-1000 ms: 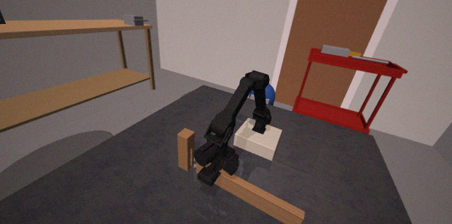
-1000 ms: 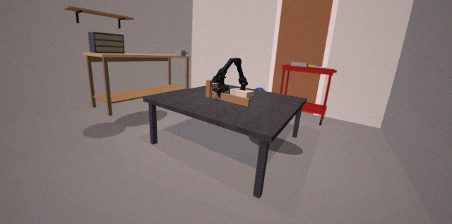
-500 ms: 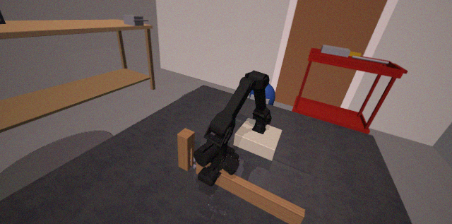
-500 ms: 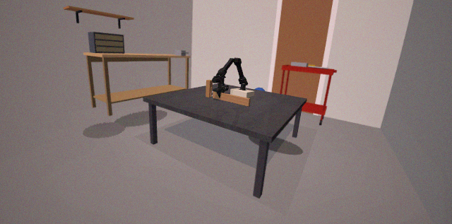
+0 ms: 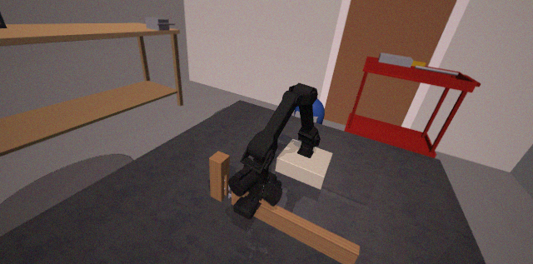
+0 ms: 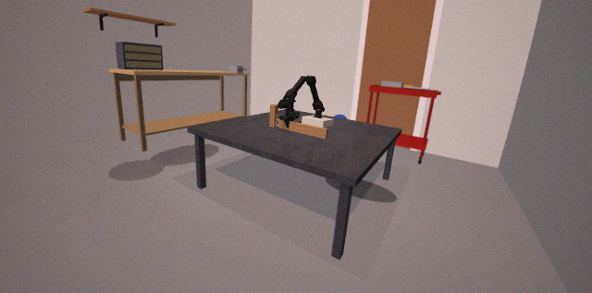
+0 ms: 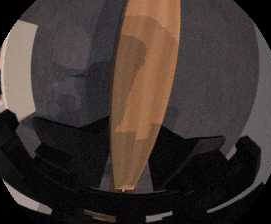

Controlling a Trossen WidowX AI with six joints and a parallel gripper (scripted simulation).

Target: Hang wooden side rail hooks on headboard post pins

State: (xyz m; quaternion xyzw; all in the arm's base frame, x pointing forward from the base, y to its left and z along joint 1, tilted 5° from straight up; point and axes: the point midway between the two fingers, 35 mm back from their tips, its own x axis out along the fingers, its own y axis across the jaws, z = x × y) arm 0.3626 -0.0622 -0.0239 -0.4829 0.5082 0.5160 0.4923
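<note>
The wooden side rail [image 5: 308,232] [image 6: 306,129] [image 7: 142,76] lies long across the dark table [image 5: 125,214] [image 6: 296,154]. Its near end is by the upright wooden headboard post [image 5: 219,176] [image 6: 273,115]. My gripper [image 5: 248,207] [image 7: 131,117] is shut on the rail close to that end, right beside the post. A small steel piece [image 5: 228,191] shows between the rail's end and the post. The pins and the slot are hidden, so I cannot tell whether the hooks sit on them. The rail's far end [image 5: 347,251] rests on the table.
The arm's base stands on a pale block [image 5: 304,168] [image 6: 317,121] just behind the rail. A blue ball [image 5: 318,112] sits behind the arm. A red cart [image 5: 412,106] [image 6: 402,113] and a wooden workbench [image 5: 83,72] [image 6: 176,94] stand off the table.
</note>
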